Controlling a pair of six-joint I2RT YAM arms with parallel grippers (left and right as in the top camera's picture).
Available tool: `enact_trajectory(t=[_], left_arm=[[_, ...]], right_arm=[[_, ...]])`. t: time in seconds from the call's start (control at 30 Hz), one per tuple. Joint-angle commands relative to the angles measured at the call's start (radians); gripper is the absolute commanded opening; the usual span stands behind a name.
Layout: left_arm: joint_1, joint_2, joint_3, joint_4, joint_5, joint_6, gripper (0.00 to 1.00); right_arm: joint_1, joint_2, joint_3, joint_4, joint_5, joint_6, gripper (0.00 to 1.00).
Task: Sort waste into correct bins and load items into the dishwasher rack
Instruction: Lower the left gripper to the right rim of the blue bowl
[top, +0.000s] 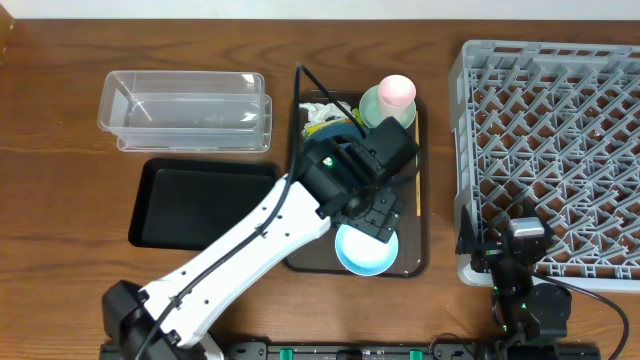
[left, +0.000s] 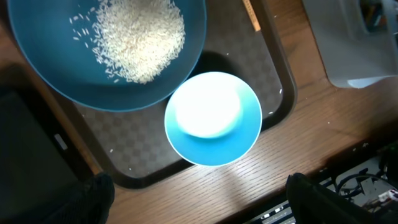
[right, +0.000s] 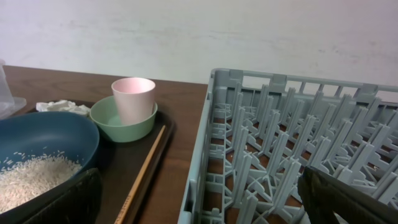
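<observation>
The dark-blue bowl holds the heap of rice on the brown serving tray; in the overhead view my left arm hides it. The small light-blue bowl sits at the tray's front, also in the left wrist view. My left gripper hovers over these bowls, open and empty. The pink cup stands in the mint-green bowl. The tissue and yellow wrapper lie at the tray's back. My right gripper is open at the near left corner of the grey rack.
The clear container stands at the back left, with the black tray in front of it. The brown serving tray lies between them and the rack. A thin wooden stick lies along the tray's right side.
</observation>
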Motion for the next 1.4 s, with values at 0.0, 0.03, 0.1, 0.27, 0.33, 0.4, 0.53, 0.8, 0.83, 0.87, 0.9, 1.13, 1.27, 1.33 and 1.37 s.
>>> enact_trajectory(t=[0.0, 0.03, 0.1, 0.27, 0.33, 0.4, 0.53, 0.8, 0.83, 0.87, 0.9, 1.13, 1.27, 1.33, 1.37], left_arm=[[-0.019, 0.014, -0.009, -0.007, -0.019, -0.040, 0.91], [-0.025, 0.017, -0.009, -0.006, -0.020, -0.040, 0.91], [-0.032, 0.024, -0.009, -0.006, -0.019, -0.040, 0.90], [-0.041, 0.043, -0.011, -0.007, -0.019, -0.041, 0.90], [-0.041, 0.049, -0.011, -0.007, -0.019, -0.041, 0.90], [-0.041, 0.051, -0.011, -0.006, -0.019, -0.040, 0.91], [-0.041, 0.051, -0.011, 0.006, -0.019, -0.041, 0.90], [-0.041, 0.068, -0.011, 0.026, 0.019, -0.085, 0.91], [-0.041, 0.071, -0.013, 0.027, 0.018, -0.085, 0.91], [-0.041, 0.074, -0.018, 0.032, 0.018, -0.085, 0.90], [-0.041, 0.077, -0.020, 0.036, 0.018, -0.085, 0.91], [-0.041, 0.105, -0.023, 0.083, -0.056, -0.085, 0.91], [-0.041, 0.126, -0.023, 0.173, -0.120, -0.080, 0.91], [-0.041, 0.150, -0.023, 0.219, -0.145, -0.080, 0.91], [-0.041, 0.165, -0.023, 0.241, -0.163, -0.080, 0.91]], right_arm=[[0.009, -0.006, -0.002, -0.004, 0.006, -0.013, 0.99], [0.009, -0.006, -0.002, -0.004, 0.006, -0.013, 0.99], [0.009, -0.006, -0.002, -0.004, 0.006, -0.013, 0.99], [0.009, -0.006, -0.002, -0.004, 0.006, -0.013, 0.99], [0.009, -0.006, -0.002, -0.004, 0.006, -0.013, 0.99], [0.009, -0.006, -0.002, -0.004, 0.006, -0.013, 0.99], [0.009, -0.006, -0.002, -0.004, 0.006, -0.013, 0.99], [0.009, -0.006, -0.002, -0.004, 0.006, -0.013, 0.99], [0.009, -0.006, -0.002, -0.004, 0.006, -0.013, 0.99], [0.009, -0.006, -0.002, -0.004, 0.006, -0.013, 0.99], [0.009, -0.006, -0.002, -0.004, 0.006, -0.013, 0.99], [0.009, -0.006, -0.002, -0.004, 0.006, -0.013, 0.99], [0.009, -0.006, -0.002, -0.004, 0.006, -0.013, 0.99], [0.009, -0.006, -0.002, -0.004, 0.006, -0.013, 0.99], [0.009, -0.006, -0.002, -0.004, 0.006, -0.013, 0.99]])
